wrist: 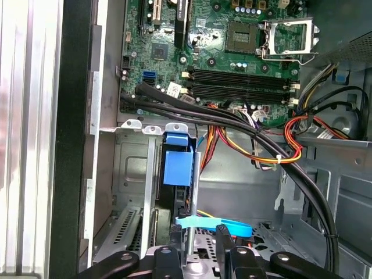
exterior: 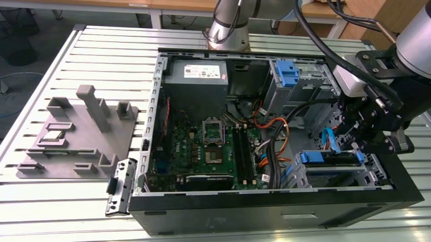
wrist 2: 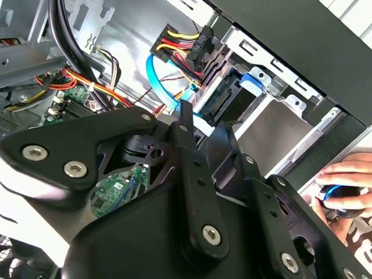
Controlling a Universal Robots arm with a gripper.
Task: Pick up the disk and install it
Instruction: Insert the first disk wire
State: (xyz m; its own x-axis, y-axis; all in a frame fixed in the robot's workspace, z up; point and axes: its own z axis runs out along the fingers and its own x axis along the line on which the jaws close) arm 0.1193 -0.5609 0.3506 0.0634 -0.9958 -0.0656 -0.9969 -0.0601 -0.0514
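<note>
Disk point(exterior: 328, 160) already in its bay: sat in the drive cage point(exterior: 369, 174) at the corner of the open computer case point(exterior: 269, 214), on the exterior view's right, blue rails along its edges. Hovered close over the cabled end with gripper point(wrist: 195, 251) empty, fingers point(wrist: 224, 241) spread and pinching nothing, light-blue cable point(wrist: 215, 223) crossing just ahead. Lay edge-on straight ahead of the fingertips in the first wrist view, long axis running away toward the motherboard point(wrist: 221, 52).
</note>
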